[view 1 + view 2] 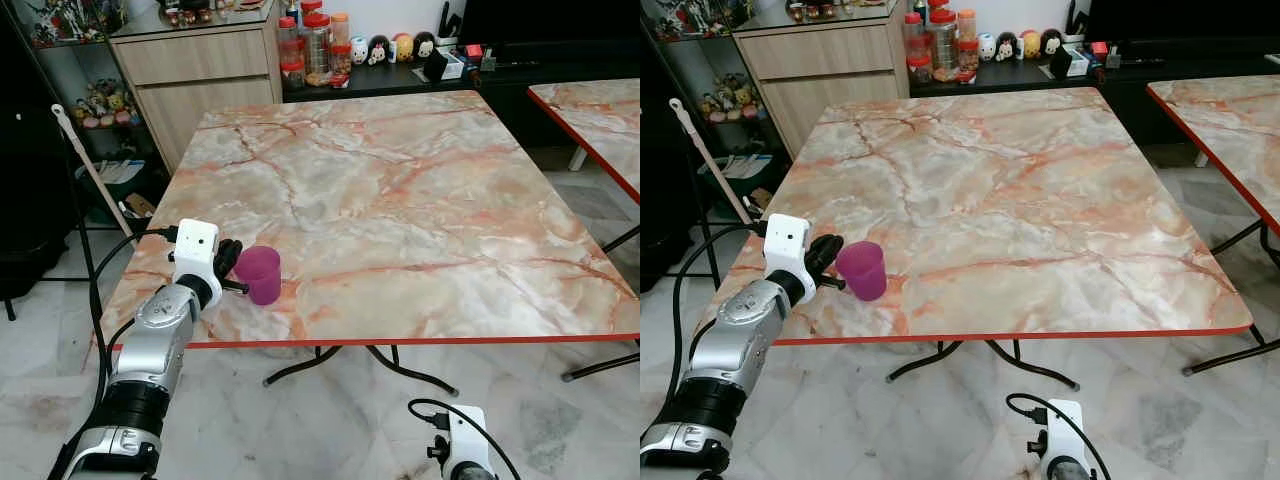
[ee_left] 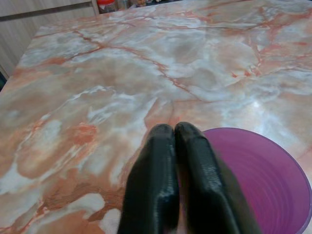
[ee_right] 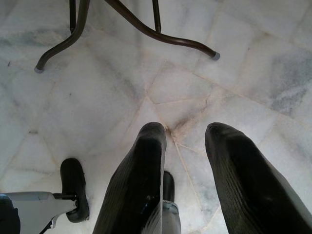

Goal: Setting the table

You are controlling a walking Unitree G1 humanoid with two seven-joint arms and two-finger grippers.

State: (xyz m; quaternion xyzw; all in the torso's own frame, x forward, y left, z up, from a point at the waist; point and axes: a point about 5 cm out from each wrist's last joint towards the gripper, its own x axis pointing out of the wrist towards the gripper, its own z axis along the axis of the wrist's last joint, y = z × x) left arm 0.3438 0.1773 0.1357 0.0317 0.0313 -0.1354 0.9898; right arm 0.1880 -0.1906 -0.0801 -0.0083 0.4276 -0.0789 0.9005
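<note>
A purple plastic cup (image 1: 261,273) stands upright near the front left corner of the marble table (image 1: 400,190). My left gripper (image 1: 232,262) is a little above the table just to the left of the cup. In the left wrist view its two black fingers (image 2: 195,165) are pressed together, shut, with nothing seen between them, and the cup's open mouth (image 2: 258,185) lies right against one finger. My right gripper (image 3: 185,131) hangs low over the floor below the table's front edge, fingers apart and holding nothing.
The table has a red edge (image 1: 420,342) and dark curved metal legs (image 1: 400,362). A second marble table (image 1: 600,120) stands at the right. A wooden cabinet (image 1: 200,70), jars and figurines (image 1: 320,45) line the back wall. A mop handle (image 1: 95,170) leans at the left.
</note>
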